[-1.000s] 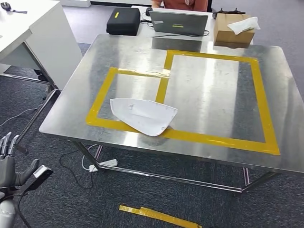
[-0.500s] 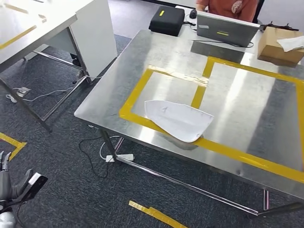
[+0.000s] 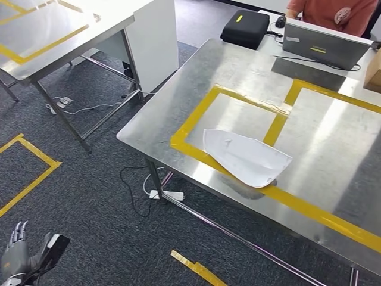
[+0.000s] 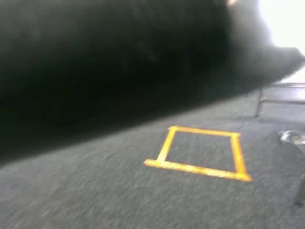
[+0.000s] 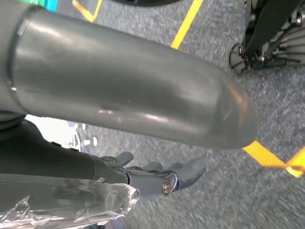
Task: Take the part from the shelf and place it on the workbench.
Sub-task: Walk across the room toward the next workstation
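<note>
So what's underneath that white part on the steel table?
The white part lies on the steel table, across the yellow tape outline, covering a stretch of it. Whatever else lies beneath is hidden.

Bright overhead light glares off the steel workbench [image 3: 314, 137], far beyond the left hand [image 3: 18, 259]. The left wrist view is motion-blurred, dark above, blown out white in one corner. Beyond the right hand [image 5: 158, 179], carpet smears.
</note>
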